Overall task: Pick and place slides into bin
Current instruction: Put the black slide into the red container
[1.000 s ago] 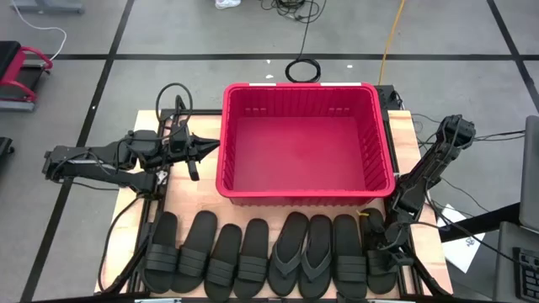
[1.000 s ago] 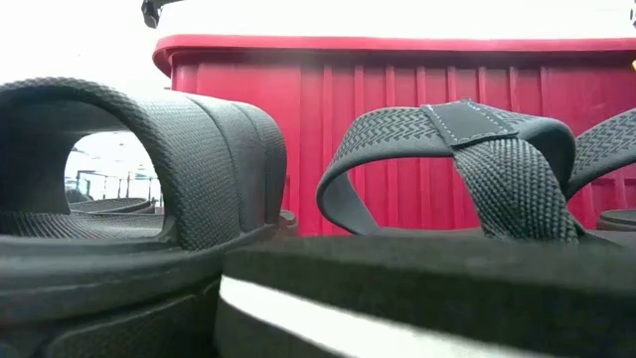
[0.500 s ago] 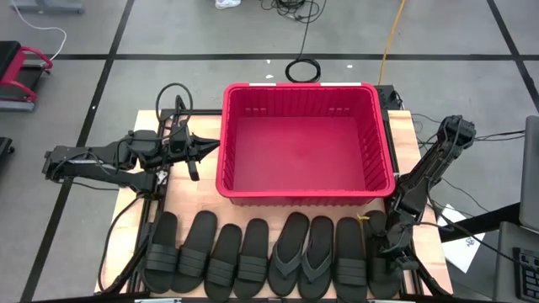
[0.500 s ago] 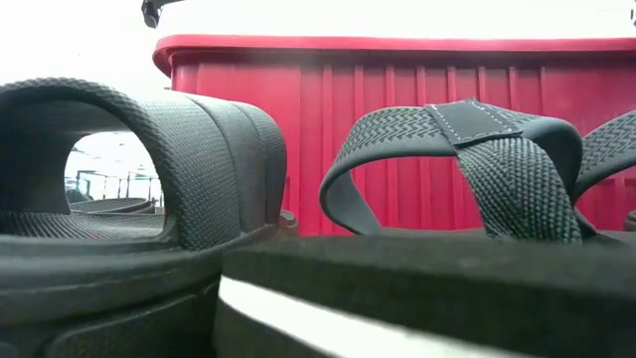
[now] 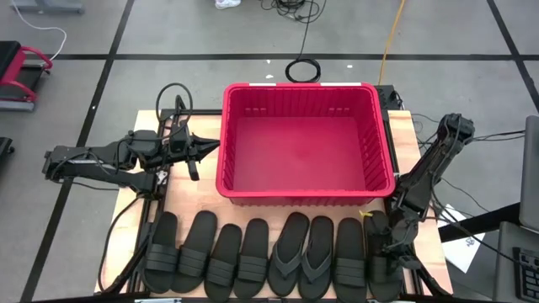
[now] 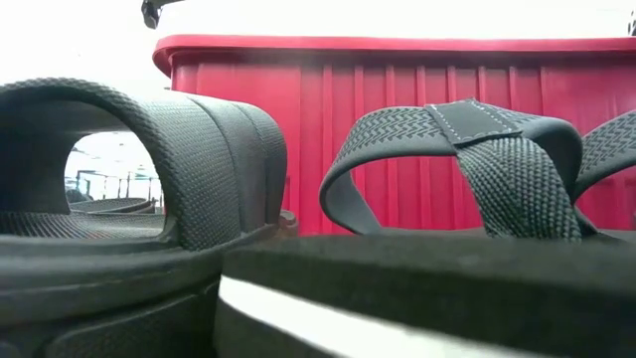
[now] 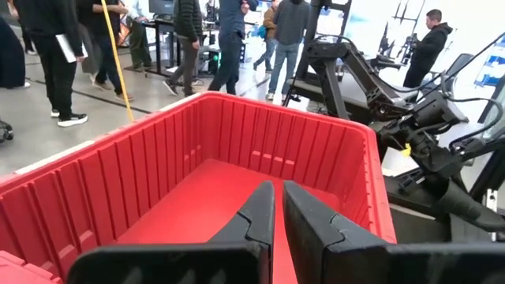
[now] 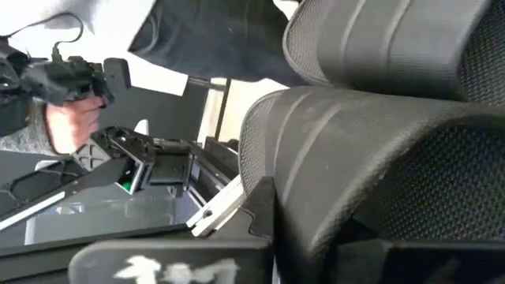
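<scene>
The red bin (image 5: pixel 306 143) sits at the middle of the table (image 5: pixel 198 195), toward its far edge, and nothing lies inside it. Along the near edge the black slides (image 5: pixel 253 257) lie in a row side by side, heels toward the bin — four ribbed-strap ones on the left half, then two thong flip-flops (image 5: pixel 301 252), then two more ribbed-strap ones near the right corner. The right hand (image 5: pixel 389 252) is down at the near right corner, directly over the last slide (image 5: pixel 383 271) in the row; its wrist view is filled by the wide ribbed strap (image 8: pixel 379 126) pressed close against the fingers, which are shut, but whether they hold it cannot be told from these pictures. The left hand (image 5: pixel 205 146) waits above the left edge of the table, just beside the bin's left wall and pointing at it; its fingers (image 7: pixel 256 217) are nearly together with only a thin gap between them, and they hold nothing. From table height, a ribbed strap (image 6: pixel 179 159) and a thong strap (image 6: pixel 467 164) loom in front of the bin's ribbed near wall (image 6: pixel 397 99). Beyond the table, people stand in the room — one of them (image 7: pixel 430 39) in dark clothes.
</scene>
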Controlling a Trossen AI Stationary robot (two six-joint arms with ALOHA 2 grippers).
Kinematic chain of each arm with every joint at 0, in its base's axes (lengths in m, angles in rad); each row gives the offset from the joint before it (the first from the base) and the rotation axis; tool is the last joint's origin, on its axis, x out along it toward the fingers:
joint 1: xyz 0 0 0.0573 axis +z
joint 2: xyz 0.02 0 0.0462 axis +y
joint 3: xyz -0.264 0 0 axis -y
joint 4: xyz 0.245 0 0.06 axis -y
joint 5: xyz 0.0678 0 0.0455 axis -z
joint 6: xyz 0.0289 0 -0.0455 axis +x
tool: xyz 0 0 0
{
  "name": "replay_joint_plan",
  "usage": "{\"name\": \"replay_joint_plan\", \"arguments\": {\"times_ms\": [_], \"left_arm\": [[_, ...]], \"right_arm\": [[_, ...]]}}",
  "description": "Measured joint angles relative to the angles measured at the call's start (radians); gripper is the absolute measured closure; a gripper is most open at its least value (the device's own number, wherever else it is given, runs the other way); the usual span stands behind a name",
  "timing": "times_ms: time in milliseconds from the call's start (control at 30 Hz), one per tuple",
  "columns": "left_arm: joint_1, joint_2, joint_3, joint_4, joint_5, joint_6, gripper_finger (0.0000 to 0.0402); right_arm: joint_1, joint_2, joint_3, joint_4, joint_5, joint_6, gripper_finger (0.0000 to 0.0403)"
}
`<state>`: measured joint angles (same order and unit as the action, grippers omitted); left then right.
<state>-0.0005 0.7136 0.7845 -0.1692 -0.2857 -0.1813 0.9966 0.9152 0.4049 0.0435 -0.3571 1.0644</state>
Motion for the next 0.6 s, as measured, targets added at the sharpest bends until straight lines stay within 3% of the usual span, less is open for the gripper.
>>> {"name": "replay_joint_plan", "arguments": {"times_ms": [200,433,600], "left_arm": [[0.000,0.000,0.000,0.000,0.000,-0.006,0.0376],[0.000,0.000,0.000,0.001,0.000,-0.007,0.0376],[0.000,0.000,0.000,0.001,0.000,-0.007,0.0376]], "right_arm": [[0.000,-0.039,0.000,-0.014,0.010,0.019,0.0399],[0.000,-0.061,0.000,0.001,-0.064,0.077,0.0399],[-0.008,-0.083,0.000,0.114,-0.061,0.089,0.0398]]}}
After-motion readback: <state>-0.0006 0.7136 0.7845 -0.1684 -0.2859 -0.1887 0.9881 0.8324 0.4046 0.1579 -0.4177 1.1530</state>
